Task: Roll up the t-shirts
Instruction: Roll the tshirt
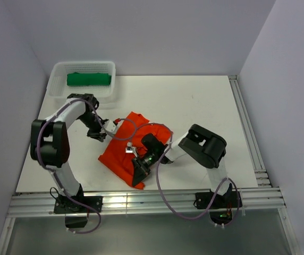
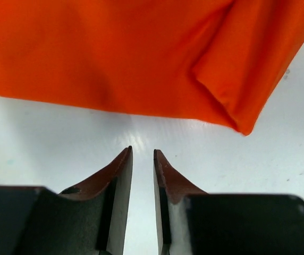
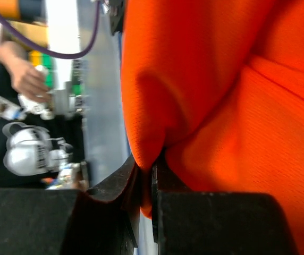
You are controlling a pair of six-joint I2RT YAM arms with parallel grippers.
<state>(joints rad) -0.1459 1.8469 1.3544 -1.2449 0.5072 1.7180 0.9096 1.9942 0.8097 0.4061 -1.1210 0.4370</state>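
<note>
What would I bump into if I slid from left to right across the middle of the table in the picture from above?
left arm → left gripper → orange t-shirt → right arm → metal rail at the table's right edge.
</note>
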